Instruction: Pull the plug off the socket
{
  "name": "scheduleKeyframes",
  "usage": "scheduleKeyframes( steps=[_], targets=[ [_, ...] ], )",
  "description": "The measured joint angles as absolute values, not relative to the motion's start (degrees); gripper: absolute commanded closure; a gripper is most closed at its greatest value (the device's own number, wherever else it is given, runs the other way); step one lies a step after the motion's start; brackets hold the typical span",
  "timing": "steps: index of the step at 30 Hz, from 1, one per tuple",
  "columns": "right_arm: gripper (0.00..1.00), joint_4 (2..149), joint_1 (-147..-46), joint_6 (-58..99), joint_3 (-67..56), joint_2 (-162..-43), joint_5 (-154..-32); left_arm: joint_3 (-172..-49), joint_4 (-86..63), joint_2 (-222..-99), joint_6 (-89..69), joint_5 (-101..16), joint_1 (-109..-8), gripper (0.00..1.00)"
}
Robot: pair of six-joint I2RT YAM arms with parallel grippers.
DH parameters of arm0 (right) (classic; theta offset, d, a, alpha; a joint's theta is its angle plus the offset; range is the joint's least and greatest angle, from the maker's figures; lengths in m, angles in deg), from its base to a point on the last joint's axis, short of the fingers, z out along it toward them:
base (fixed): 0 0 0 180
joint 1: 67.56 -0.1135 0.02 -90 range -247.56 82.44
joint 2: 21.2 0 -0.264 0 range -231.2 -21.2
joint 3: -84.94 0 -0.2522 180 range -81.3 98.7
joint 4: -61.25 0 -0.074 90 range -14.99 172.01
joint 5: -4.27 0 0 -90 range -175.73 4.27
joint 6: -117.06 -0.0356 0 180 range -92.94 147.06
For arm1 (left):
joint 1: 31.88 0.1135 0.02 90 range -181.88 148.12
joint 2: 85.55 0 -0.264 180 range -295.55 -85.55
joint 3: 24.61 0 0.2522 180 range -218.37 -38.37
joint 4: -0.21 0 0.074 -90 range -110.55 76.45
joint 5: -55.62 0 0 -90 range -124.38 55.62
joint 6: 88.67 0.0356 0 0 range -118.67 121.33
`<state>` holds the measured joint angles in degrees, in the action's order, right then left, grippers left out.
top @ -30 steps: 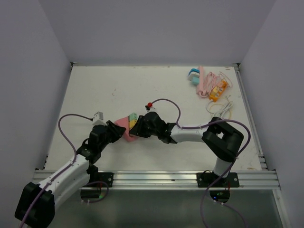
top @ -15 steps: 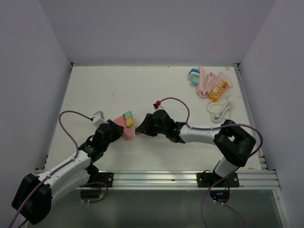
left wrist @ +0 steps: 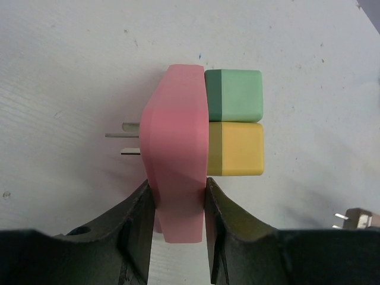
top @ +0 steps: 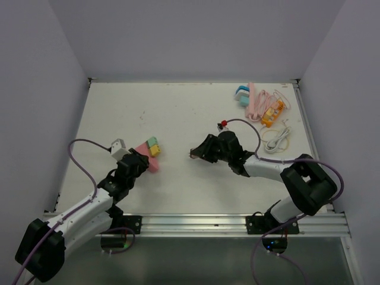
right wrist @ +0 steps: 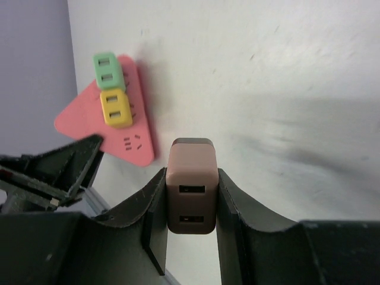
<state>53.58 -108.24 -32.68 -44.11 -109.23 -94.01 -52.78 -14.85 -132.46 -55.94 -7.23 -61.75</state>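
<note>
Right wrist: right fingers (right wrist: 152, 221) pinch brown plug (right wrist: 191, 184); left fingers (left wrist: 134, 233) pinch pink socket (left wrist: 175, 155).

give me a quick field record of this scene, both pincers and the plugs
left pincer: shut on pink socket
right pincer: shut on brown plug
brown plug: out of the pink socket, held apart from it
green plug: seated in pink socket
yellow plug: seated in pink socket, touching the green plug
far right corner: cable pile on table

The brown plug (right wrist: 190, 184) was out, well apart from the pink socket (left wrist: 175, 148). The socket carried a green plug (left wrist: 234, 95) and a yellow plug (left wrist: 234, 148).
</note>
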Motion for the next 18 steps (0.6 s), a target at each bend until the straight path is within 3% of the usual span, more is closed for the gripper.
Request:
scheduleKeyframes(
  steps=[8,14,17,18],
  targets=[
    [1.00,54.67,-94.39,-24.49,-44.48,-106.96,-96.26,-52.30,-12.91,-132.44,-53.30,-10.13,-61.55,1.00],
    [0.99,53.86,-89.47,-21.95,-40.54,-115.79,-101.88,-50.99,-9.89,-132.42,-52.49,-13.35,-61.57,1.00],
    [0.87,53.32,-88.83,-21.52,-38.12,-120.90,-104.78,-50.69,-8.93,-132.42,-51.97,-14.55,-61.57,1.00],
    [0.74,52.94,-88.75,-21.47,-37.51,-122.30,-105.57,-50.66,-8.78,-132.46,-51.79,-14.88,-61.57,1.00]
  ],
)
